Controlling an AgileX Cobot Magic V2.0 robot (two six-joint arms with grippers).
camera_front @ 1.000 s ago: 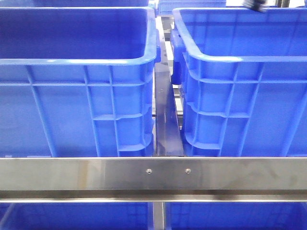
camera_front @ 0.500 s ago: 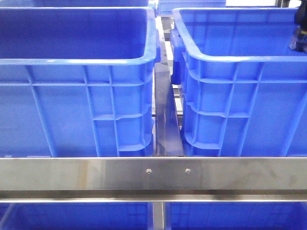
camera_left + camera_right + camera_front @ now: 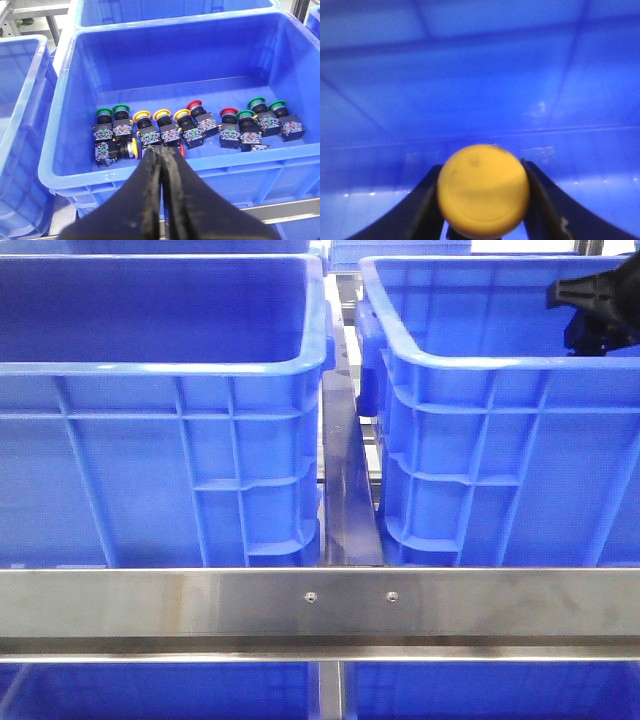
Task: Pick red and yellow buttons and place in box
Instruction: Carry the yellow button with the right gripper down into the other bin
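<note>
In the left wrist view, red buttons (image 3: 194,105), yellow buttons (image 3: 141,116) and green buttons (image 3: 103,112) stand in a row on black switch blocks inside a blue crate (image 3: 65,165). One yellow button (image 3: 132,148) lies on its side. My left gripper (image 3: 161,150) hangs shut and empty above that crate's near wall, just short of the row. My right gripper (image 3: 482,172) is shut on a yellow button (image 3: 483,195) inside a blue box (image 3: 480,75). In the front view the right gripper (image 3: 600,310) shows over the right-hand box (image 3: 480,362).
Two tall blue crates fill the front view, the left one (image 3: 160,368) with its floor hidden. A steel rail (image 3: 320,605) crosses in front of them, with a narrow gap and dark divider (image 3: 350,490) between. More blue crates (image 3: 20,125) flank the button crate.
The right gripper, a blur at the top edge a second ago, has come down at the far right over the right-hand box and now shows more fully.
</note>
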